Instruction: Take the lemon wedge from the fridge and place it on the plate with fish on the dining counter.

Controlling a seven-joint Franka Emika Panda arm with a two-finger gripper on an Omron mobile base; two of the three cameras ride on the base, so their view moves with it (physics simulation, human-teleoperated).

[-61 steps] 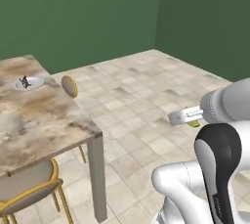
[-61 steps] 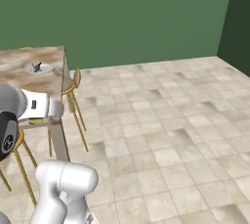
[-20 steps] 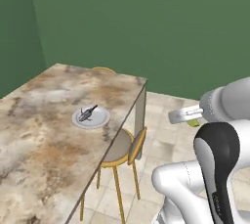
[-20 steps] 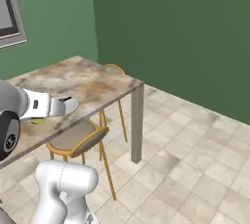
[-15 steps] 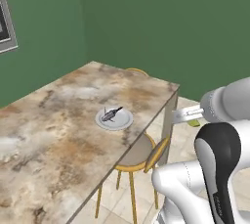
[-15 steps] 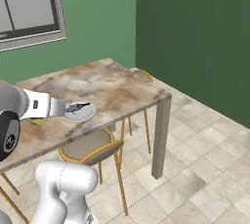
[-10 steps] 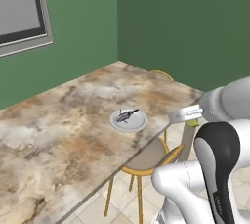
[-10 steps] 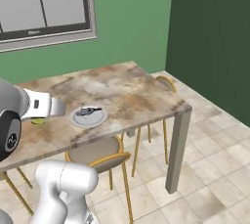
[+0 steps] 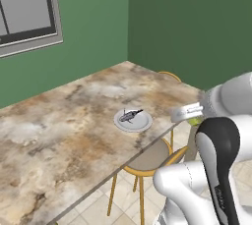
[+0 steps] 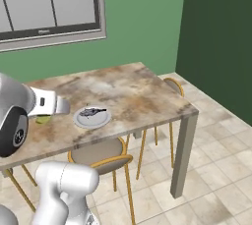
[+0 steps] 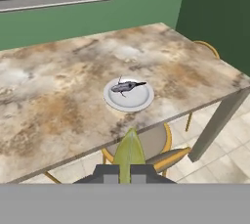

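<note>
My gripper point(image 11: 124, 170) is shut on the lemon wedge point(image 11: 129, 152), a small yellow-green piece sticking out between the fingertips. The wedge point(image 9: 195, 119) hangs in the air off the near edge of the dining counter point(image 9: 64, 121), above a stool. In the right base view the gripper point(image 10: 44, 116) holds the wedge point(image 10: 43, 119) left of the plate with fish point(image 10: 100, 120). The pale round plate point(image 11: 139, 101) lies near the counter's near edge, ahead of the gripper, with a small dark fish point(image 11: 124, 87) on it. The plate point(image 9: 142, 124) is straight ahead of the hand. The fridge is out of view.
A yellow-framed round stool point(image 9: 147, 157) is tucked under the counter just below the gripper. Another stool point(image 10: 172, 84) stands at the counter's far end. A grey-framed window point(image 10: 49, 3) sits in the green wall behind. The counter's grey leg point(image 10: 181, 155) stands on tiled floor.
The whole scene has shifted because the base moved: the counter and plate have slid rightward and nearer, and a window has come into view. The gripper stays shut on the lemon wedge.
</note>
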